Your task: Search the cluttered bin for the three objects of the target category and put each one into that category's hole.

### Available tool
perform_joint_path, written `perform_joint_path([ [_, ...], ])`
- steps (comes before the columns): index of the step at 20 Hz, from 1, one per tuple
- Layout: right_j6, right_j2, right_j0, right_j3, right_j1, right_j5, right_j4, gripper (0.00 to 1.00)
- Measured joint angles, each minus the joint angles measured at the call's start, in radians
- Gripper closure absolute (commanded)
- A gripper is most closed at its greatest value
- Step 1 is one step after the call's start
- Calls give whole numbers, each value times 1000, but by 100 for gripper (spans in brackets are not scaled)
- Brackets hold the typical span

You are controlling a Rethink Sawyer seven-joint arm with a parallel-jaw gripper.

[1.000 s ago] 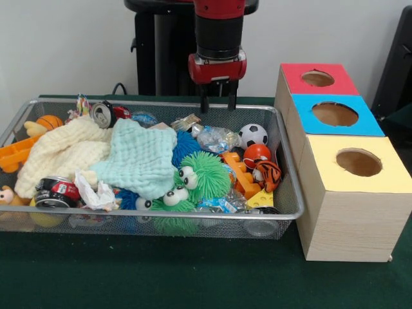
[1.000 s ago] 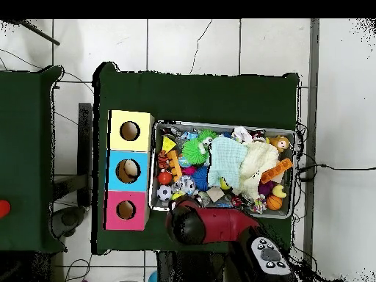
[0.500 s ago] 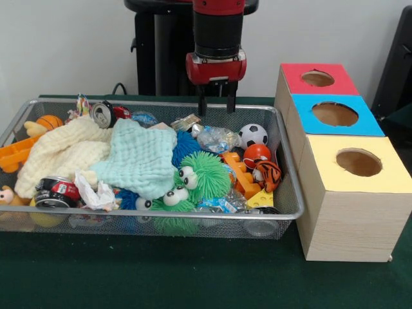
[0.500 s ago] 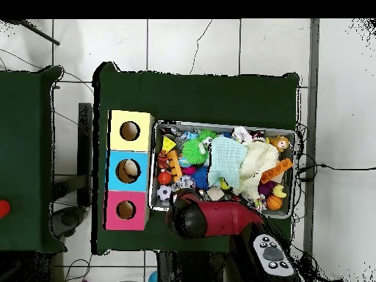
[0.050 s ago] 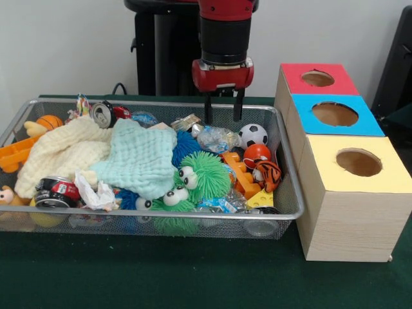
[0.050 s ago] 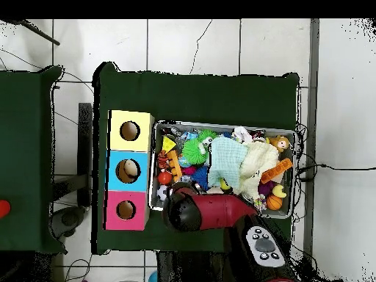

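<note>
Red gripper (image 5: pixel 223 114), fingers fully open and empty, hangs over the bin's (image 5: pixel 291 193) far side, football (image 5: pixel 253 135) just right.

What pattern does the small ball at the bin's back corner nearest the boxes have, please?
The ball has a black-and-white soccer pattern, clearest in the front view.

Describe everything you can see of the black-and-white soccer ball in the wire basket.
The soccer ball is small and round, white with black patches, and looks like smooth plastic or rubber. It sits whole near the far wall of the wire basket, towards the coloured boxes. It rests on the clutter, against a crinkled clear wrapper and just above an orange ball. The end effector hangs open nearby, not touching it.
</note>
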Motion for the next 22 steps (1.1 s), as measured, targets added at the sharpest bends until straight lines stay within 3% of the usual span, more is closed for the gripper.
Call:
perform_joint_path([
  [10,0,-5,25,-37,49,0,-14,0],
  [22,0,90,-97,-65,93,0,-193,0],
])
